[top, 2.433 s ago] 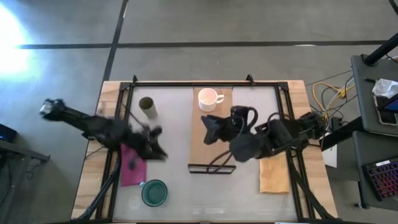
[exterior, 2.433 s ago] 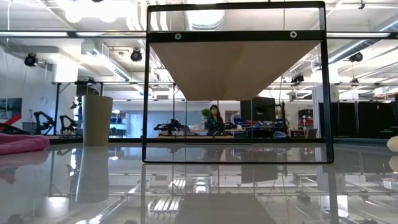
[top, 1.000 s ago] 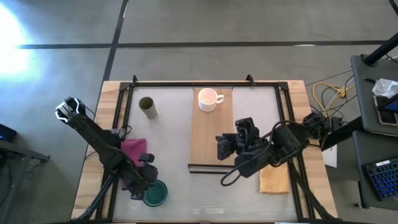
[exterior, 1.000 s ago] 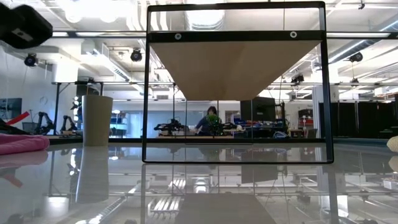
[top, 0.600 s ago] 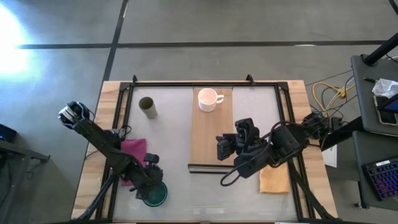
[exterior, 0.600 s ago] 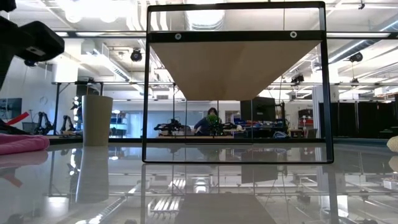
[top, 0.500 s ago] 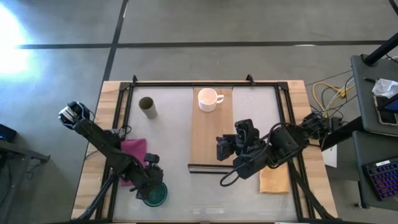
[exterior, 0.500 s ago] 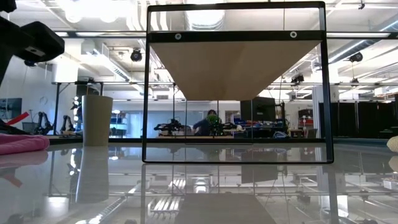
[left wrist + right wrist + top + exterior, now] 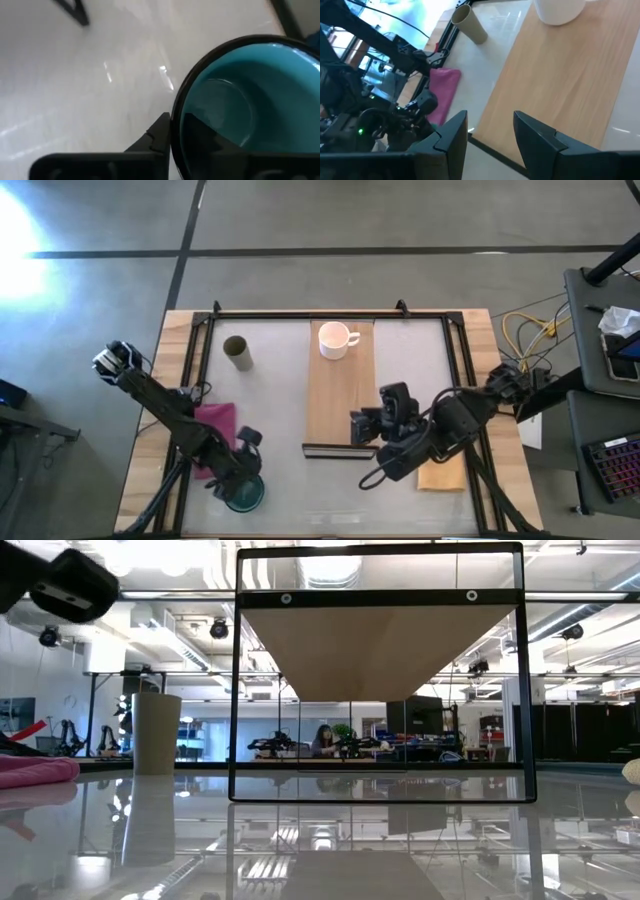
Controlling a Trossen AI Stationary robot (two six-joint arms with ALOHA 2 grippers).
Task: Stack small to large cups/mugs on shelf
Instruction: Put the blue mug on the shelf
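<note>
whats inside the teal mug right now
One finger of the left gripper dips inside the teal mug, the other outside the rim. The visible teal interior holds nothing else. The near part of the bottom is covered by the gripper.
</note>
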